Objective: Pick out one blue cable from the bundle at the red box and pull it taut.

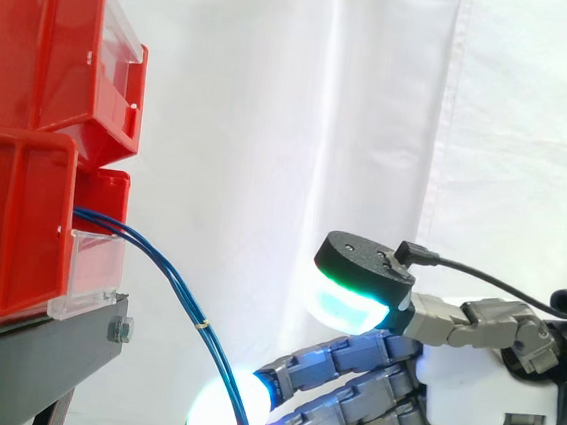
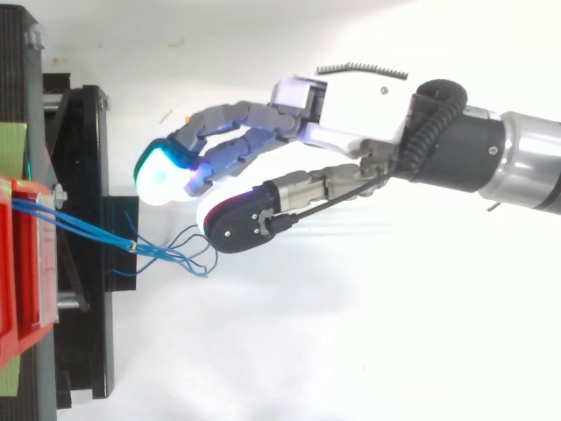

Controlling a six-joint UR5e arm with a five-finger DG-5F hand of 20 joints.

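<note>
I see thin, glossy blue cables (image 1: 202,322) sagging slack from the lower of two stacked red plastic bins (image 1: 11,226) on the black stand (image 2: 88,175) — strands too fine to count, cut off low in the side view. The hand (image 2: 351,105) holds its segmented grey fingers (image 2: 232,123) wide beside the loose ends — gripping nothing

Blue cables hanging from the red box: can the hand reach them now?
Probably yes. The open hand sits right beside the loose ends of the blue cables, with nothing between them.
</note>
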